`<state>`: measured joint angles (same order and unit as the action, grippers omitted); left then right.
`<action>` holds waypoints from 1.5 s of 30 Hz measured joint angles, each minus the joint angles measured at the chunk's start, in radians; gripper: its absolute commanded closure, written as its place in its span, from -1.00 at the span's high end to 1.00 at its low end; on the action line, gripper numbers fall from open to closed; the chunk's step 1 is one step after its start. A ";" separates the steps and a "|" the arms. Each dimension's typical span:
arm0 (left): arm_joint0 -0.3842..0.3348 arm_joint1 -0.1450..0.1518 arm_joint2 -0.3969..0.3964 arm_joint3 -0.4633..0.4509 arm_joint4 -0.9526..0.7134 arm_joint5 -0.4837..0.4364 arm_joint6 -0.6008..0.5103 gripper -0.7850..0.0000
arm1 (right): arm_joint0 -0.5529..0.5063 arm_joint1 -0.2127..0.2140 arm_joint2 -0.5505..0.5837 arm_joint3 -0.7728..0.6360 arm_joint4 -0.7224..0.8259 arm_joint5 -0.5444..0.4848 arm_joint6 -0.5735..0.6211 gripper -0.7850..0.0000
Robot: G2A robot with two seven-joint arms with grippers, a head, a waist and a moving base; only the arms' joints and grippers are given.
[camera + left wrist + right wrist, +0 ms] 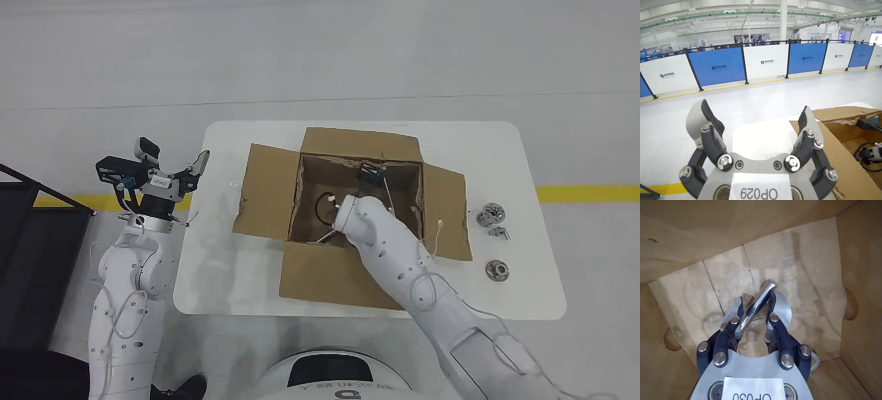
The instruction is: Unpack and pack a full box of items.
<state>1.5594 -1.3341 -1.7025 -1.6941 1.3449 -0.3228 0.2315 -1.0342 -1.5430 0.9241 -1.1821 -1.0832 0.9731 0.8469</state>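
My right pincer is down inside the cardboard box, closing in on a steel rod, a smooth, mirror-bright cylinder with a flat-cut end. The ribbed black pads stand on either side of it. It sits askew, its long axis slanting across the gap, and the flat end points away from my wrist towards the box floor. Its near end passes behind one finger's base.

The box is matt brown board, scuffed and creased along the floor seams, with an oval hand hole in each side wall. A silvery ring peeks from behind my pincer, mostly hidden. From above, my arm covers much of the box's inside, where a black looped cable lies.

My left pincer is spread wide and holds nothing, just off the edge of the white table. Two round metal parts lie on the table to the right of the box.
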 measured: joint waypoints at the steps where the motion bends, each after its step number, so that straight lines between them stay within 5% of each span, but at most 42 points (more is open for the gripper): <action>1: 0.000 0.000 0.000 0.000 0.000 0.000 0.000 1.00 | -0.001 0.000 0.005 -0.003 0.001 0.000 0.000 -1.00; 15: 0.000 0.000 0.000 0.000 0.000 0.000 0.000 1.00 | -0.277 0.048 0.191 -0.422 -0.022 -0.036 -0.137 -1.00; 17: 0.000 0.000 0.000 0.000 0.000 0.000 0.000 1.00 | -0.302 0.051 0.195 -0.444 -0.032 -0.046 -0.132 -0.44; 19: 0.000 0.000 0.000 0.000 0.000 0.000 0.000 1.00 | -0.308 0.051 0.183 -0.444 -0.047 -0.053 -0.126 -0.15; 35: 0.000 0.000 0.000 0.000 0.000 0.000 0.000 1.00 | -0.221 0.014 0.009 -0.303 -0.150 -0.033 -0.082 -0.22; 45: 0.000 0.000 0.000 0.000 0.000 0.000 0.000 1.00 | -0.142 -0.010 0.002 -0.210 -0.138 -0.006 -0.055 -0.11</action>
<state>1.5594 -1.3341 -1.7025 -1.6941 1.3449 -0.3228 0.2315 -1.1757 -1.5530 0.9258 -1.3924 -1.2215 0.9668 0.7920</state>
